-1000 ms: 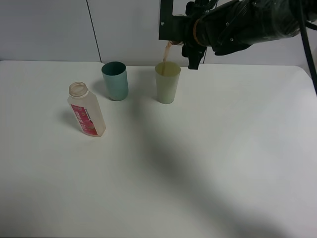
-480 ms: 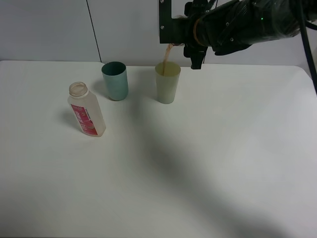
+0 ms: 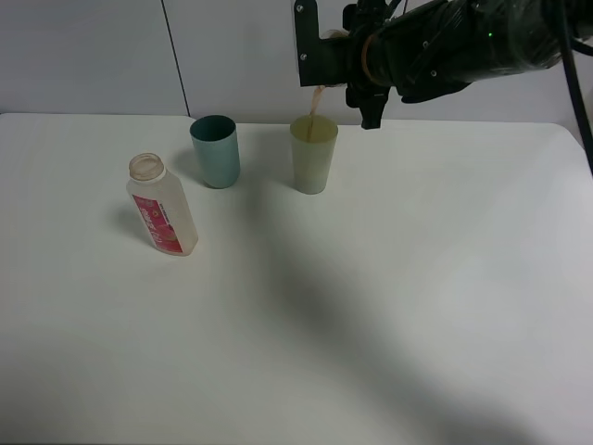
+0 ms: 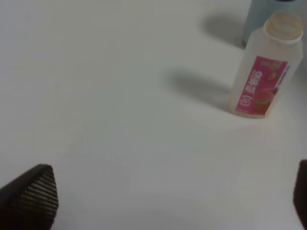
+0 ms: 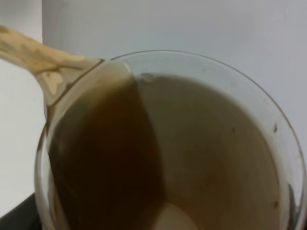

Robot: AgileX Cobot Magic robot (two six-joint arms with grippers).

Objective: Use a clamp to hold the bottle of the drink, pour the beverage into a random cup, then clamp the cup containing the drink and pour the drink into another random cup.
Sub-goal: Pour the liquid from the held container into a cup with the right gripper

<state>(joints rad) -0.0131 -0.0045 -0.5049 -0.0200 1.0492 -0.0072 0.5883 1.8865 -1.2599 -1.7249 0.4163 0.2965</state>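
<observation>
Left gripper (image 4: 165, 199): jaws spread wide, holding nothing. Only the two dark, ribbed fingertips (image 4: 29, 196) show, at the corners of the left wrist view, above bare white table (image 3: 417, 297). This gripper is out of the exterior high view.

Bottle (image 3: 162, 206): stands upright on the left part of the table, nearer the far edge than the near one. Clear squarish body, pink-red label, wide round neck with no cap. From the left wrist camera the bottle (image 4: 261, 72) is well apart from the fingertips.

Teal tumbler (image 3: 215, 150): upright, mouth open, just right of the bottle and closer to the far edge, not touching it. In the left wrist view a slice of it (image 4: 256, 21) shows behind the bottle's shoulder.

Pale yellow-green tumbler (image 3: 313, 153): upright, right of the teal one with a gap between them, about midway along the far edge.

Beverage (image 3: 317, 100): a thin brown stream falls into the yellow-green tumbler's mouth from above.

Right gripper (image 3: 334, 63): at the tip of the black arm that reaches in from the far right corner, raised above the yellow-green tumbler. Its jaws are pressed in on a translucent cup (image 5: 216, 143), tipped over on its side; the cup is almost hidden in the exterior high view. The right wrist camera looks into its mouth: brown liquid (image 5: 105, 158) pools on the lower side and runs over the rim.
</observation>
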